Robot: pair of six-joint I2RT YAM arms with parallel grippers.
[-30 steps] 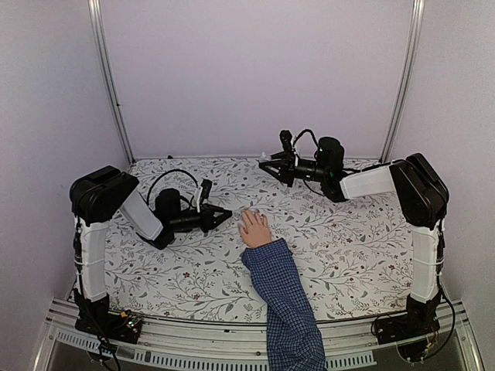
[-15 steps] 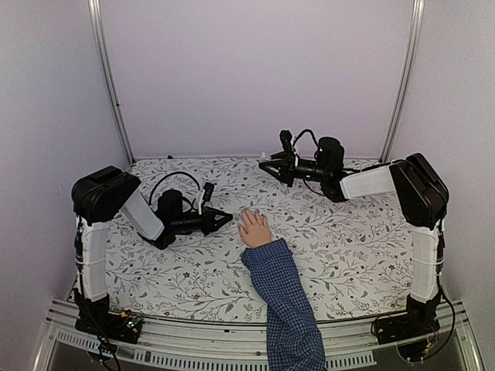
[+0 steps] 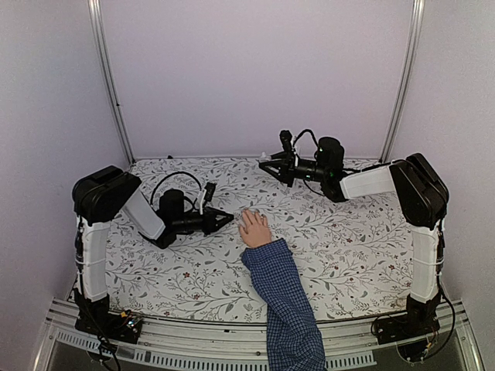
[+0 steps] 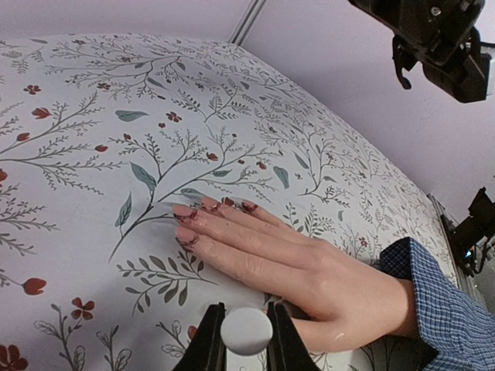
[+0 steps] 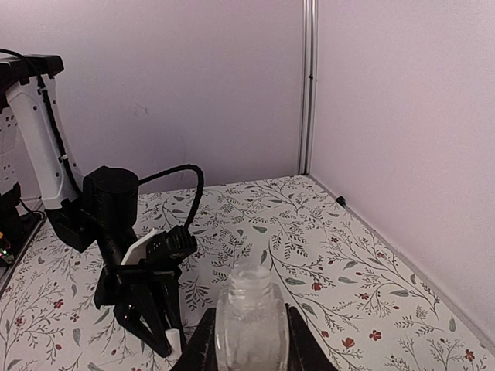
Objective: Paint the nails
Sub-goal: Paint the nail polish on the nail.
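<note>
A pale hand (image 3: pixel 254 229) lies flat on the flowered cloth, coming out of a blue checked sleeve (image 3: pixel 286 301). In the left wrist view its nails (image 4: pixel 188 214) show dark red streaks along their edges. My left gripper (image 3: pixel 230 219) sits low on the cloth just left of the fingers. It is shut on a round white brush cap (image 4: pixel 246 331), close by the thumb side of the hand (image 4: pixel 309 270). My right gripper (image 3: pixel 267 165) hovers at the back centre, shut on an uncapped clear polish bottle (image 5: pixel 250 313).
The flowered cloth (image 3: pixel 356 255) covers the whole table. Metal posts (image 3: pixel 108 85) stand at the back corners against the lilac walls. The left arm's black cable (image 3: pixel 166 179) loops over the cloth behind it.
My left gripper has edged slightly lower with the cap in it. The hand and my right arm have not moved.
</note>
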